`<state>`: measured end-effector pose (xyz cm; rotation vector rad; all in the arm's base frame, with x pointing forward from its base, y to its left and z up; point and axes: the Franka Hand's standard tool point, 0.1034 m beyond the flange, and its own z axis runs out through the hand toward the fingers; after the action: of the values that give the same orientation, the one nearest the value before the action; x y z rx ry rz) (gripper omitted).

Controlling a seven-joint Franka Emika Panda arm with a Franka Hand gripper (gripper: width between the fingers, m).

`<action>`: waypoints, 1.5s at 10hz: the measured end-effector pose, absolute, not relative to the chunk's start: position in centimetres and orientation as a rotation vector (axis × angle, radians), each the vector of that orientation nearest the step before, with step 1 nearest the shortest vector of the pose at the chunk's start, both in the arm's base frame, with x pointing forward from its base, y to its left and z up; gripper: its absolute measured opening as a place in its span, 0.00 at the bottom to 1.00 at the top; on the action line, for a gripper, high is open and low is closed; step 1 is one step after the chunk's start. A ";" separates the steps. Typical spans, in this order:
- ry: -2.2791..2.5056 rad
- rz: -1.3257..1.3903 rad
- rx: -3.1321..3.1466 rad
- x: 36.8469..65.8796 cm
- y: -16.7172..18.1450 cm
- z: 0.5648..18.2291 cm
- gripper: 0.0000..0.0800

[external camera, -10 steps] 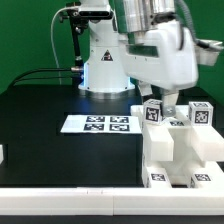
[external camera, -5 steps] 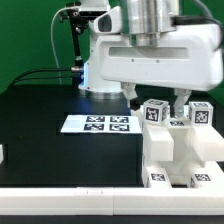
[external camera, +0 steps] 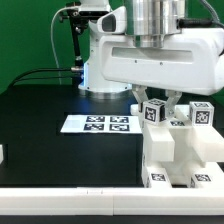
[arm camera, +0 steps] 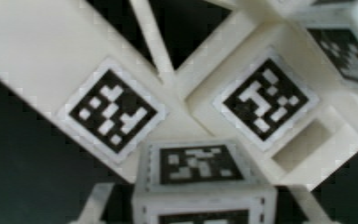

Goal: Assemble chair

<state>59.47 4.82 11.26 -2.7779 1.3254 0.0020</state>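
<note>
We are looking at the blocky matte white plastic chair (external camera: 180,145) with its small black-and-white square tags, sitting on the black table (external camera: 60,160) at the exterior view's right. Our glossy white gripper (external camera: 157,100) is hanging right over its top posts. We can tell the jaws are apart. If we are coming down crooked, we may be bumping a post and pushing the chair sideways.
</note>
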 end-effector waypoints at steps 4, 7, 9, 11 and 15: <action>2.112 0.012 -2.214 59.4 4.8 11.1 0.34; 2.376 0.030 -1.890 59.3 5.0 10.9 0.34; 2.426 0.036 -1.817 59.3 5.0 10.9 0.34; 2.252 0.039 -2.035 59.3 5.1 11.0 0.56; 1.553 0.011 -2.609 59.2 5.0 11.1 0.80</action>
<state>59.18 4.95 11.12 -2.6086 1.5531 0.0114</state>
